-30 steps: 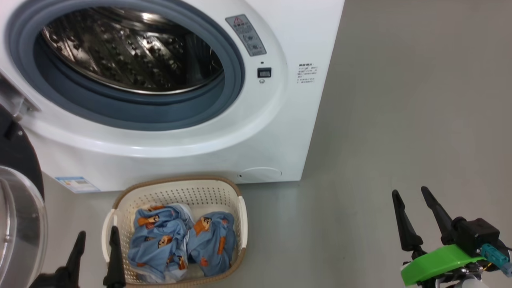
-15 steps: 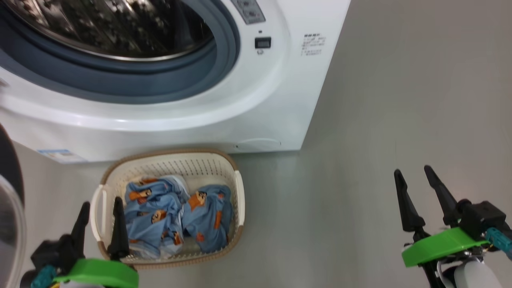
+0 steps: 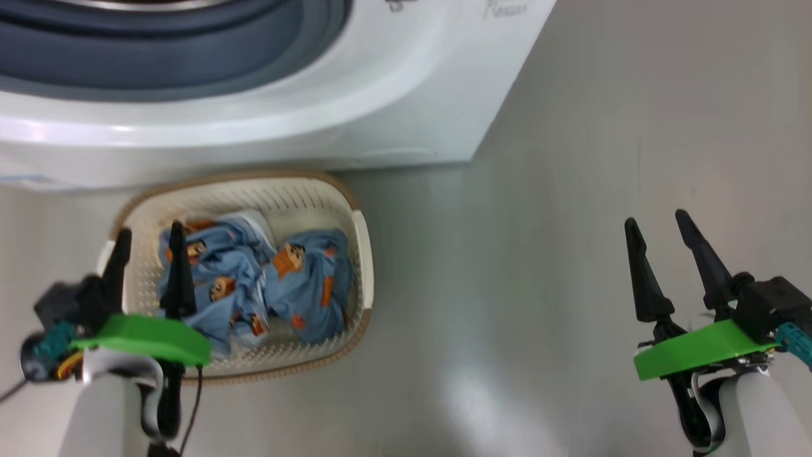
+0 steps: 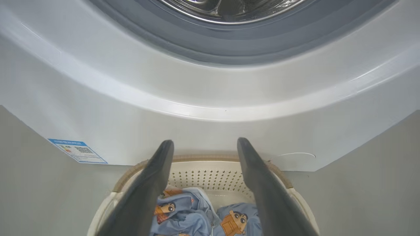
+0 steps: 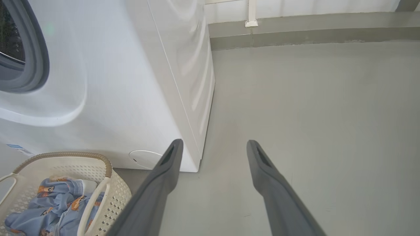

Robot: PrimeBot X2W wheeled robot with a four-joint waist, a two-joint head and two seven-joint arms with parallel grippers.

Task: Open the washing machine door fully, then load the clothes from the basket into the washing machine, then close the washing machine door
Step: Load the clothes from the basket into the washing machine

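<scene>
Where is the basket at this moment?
In the head view, the basket sits on the floor at lower left, just in front of the washing machine, with the clothes inside and the left gripper poised over its left side.

A bare laundry corner, more a utility or test room than a furnished home: a white front-loading washing machine (image 3: pixel 406 89) stands on a smooth grey floor (image 3: pixel 602 158), a perforated basket (image 3: pixel 254 197) of clothes (image 3: pixel 304 285) near its front, a plain wall (image 5: pixel 295 6) far behind.

Blue clothes (image 3: pixel 254 279) in cream basket (image 3: pixel 361 254)
</scene>
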